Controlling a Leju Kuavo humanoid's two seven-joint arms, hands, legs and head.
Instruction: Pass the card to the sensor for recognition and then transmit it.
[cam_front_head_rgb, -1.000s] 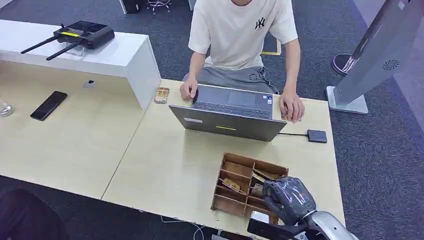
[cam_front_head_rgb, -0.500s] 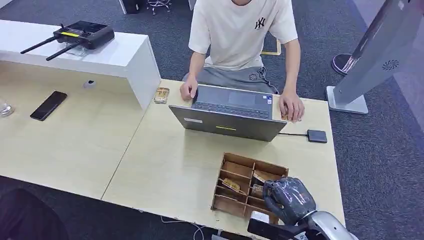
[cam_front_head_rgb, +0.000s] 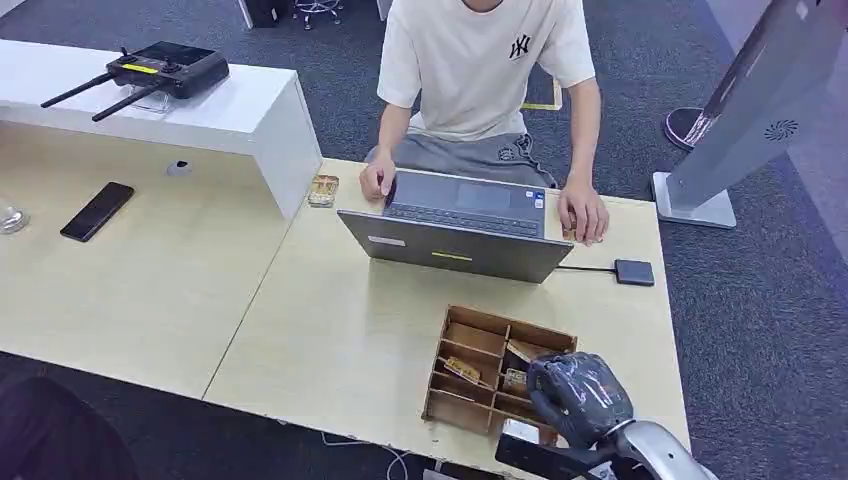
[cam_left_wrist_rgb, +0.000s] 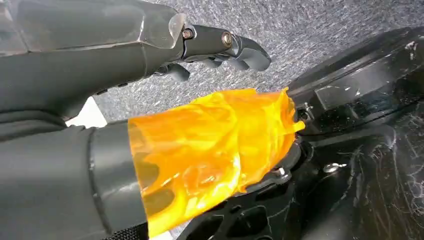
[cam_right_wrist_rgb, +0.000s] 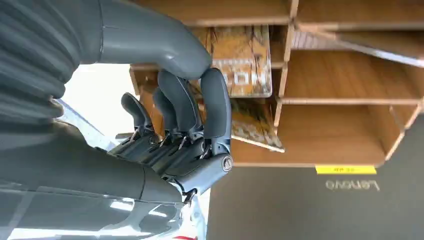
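Reaching into the wooden box (cam_front_head_rgb: 470, 340) near the front right corner of the worktop (cam_front_head_rgb: 330, 330), your right robot hand (cam_front_head_rgb: 578, 397) curls its fingers (cam_right_wrist_rgb: 216, 107) over a card (cam_right_wrist_rgb: 242, 60) in there; you cannot tell if it grips it. Your left robot hand (cam_left_wrist_rgb: 150, 50) hangs low, fingers bent, holding nothing.
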